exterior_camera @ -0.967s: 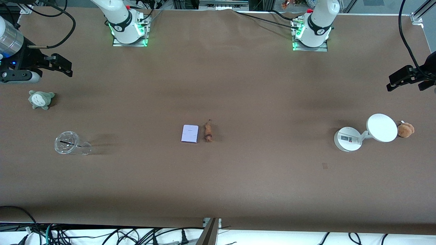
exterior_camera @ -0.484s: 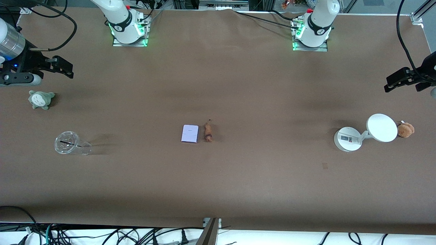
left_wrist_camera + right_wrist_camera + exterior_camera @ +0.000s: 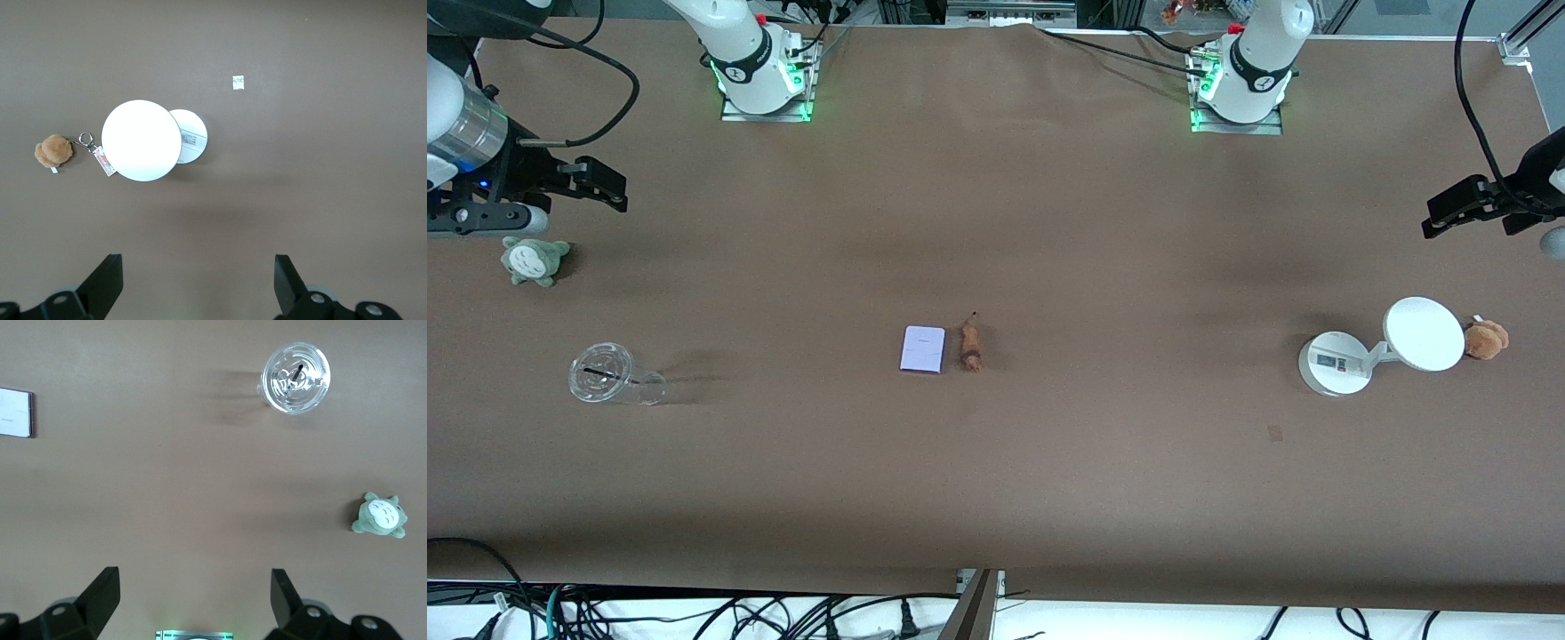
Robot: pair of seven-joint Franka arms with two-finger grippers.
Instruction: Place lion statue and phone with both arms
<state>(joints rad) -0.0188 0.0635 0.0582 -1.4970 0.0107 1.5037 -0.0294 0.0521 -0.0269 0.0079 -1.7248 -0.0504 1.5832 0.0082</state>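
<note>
The phone [image 3: 923,348] lay flat mid-desk with the lion statue [image 3: 970,347] just beside it, toward the left arm's end. The brown desk [image 3: 1049,462] was plain and matte, with cables [image 3: 694,613] tangled below its near edge. Both claws hung wide open and empty: the left claw [image 3: 1458,206] over bare desk near the white stand [image 3: 1334,363], the right claw [image 3: 600,182] near the grey plush [image 3: 534,260].

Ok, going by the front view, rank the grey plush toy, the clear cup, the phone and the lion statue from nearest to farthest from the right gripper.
Measured from the open right gripper, up in the air at the right arm's end of the table:
1. Grey plush toy, almost under it.
2. Clear cup, nearer the front camera.
3. Phone, mid-table.
4. Lion statue, beside the phone, toward the left arm's end.
</note>
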